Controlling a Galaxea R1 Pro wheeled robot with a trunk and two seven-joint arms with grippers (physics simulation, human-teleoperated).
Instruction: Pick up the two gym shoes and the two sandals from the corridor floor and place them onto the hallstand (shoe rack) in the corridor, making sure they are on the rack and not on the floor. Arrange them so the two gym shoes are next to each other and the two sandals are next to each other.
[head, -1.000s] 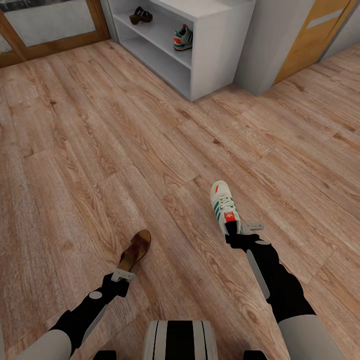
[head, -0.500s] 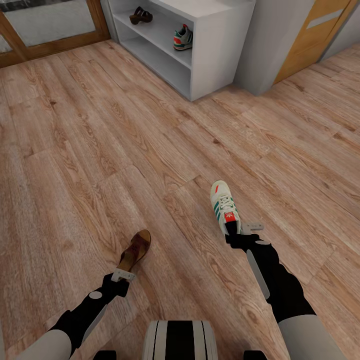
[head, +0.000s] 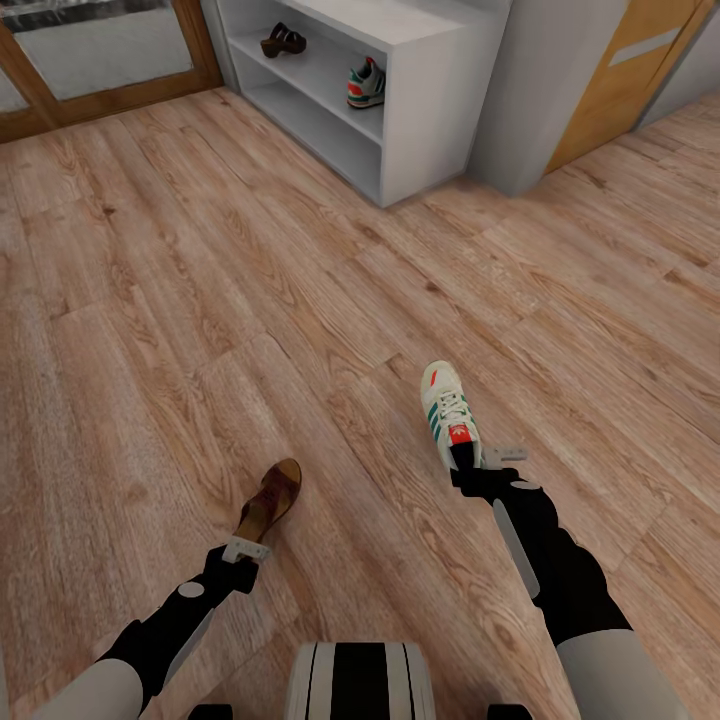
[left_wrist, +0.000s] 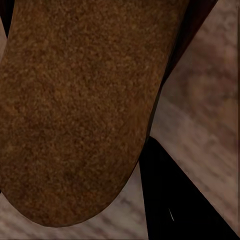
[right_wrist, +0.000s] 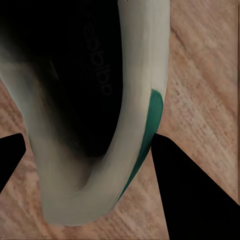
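Note:
My left gripper (head: 247, 545) is shut on the heel end of a dark brown sandal (head: 272, 500), whose tan insole (left_wrist: 80, 100) looms close in the left wrist view. My right gripper (head: 468, 458) is shut on the heel of a white gym shoe (head: 447, 410) with green stripes; its dark opening and pale side (right_wrist: 100, 100) sit between the black fingers (right_wrist: 195, 190). Both are held out over the wooden floor. Far ahead stands the white hallstand (head: 440, 90), with a second sandal (head: 282, 41) and a second gym shoe (head: 366, 83) apart on its upper open shelf.
A grey wall pillar (head: 530, 90) stands right of the rack, with an orange-brown door (head: 620, 80) beyond it. A wood-framed glass door (head: 100, 50) is at the far left. Bare wooden floor (head: 250, 300) lies between me and the rack.
The whole head view has shifted a little, so the rack now sits slightly lower in the picture. Both grippers keep their hold and pose.

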